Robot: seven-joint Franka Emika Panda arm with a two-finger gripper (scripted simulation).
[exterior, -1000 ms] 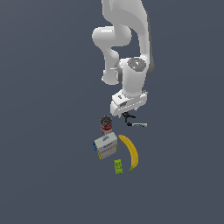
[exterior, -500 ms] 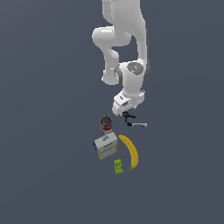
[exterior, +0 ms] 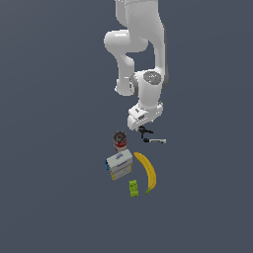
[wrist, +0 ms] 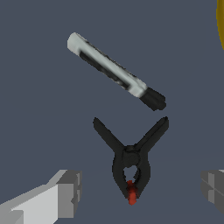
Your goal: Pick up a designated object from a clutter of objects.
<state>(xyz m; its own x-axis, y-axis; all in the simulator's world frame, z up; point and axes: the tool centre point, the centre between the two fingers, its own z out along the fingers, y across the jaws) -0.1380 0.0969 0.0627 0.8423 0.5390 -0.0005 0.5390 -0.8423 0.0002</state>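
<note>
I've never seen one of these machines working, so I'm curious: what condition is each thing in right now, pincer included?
Pincer: open, fingers on either side of the clamp, not touching it.
Black clamp: lying flat, not gripped.
Marker pen: lying flat, cap on, apart from the clamp.
Can: upright.
Box: resting on the floor.
Banana: lying flat.
Green block: lying by the banana's tip.

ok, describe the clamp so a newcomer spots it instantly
Find the white arm's gripper; the black clamp lies on the floor directly under it, between the open fingers. Unlike the straight black-and-white marker pen beside it, it has two splayed handles and a red tip.
</note>
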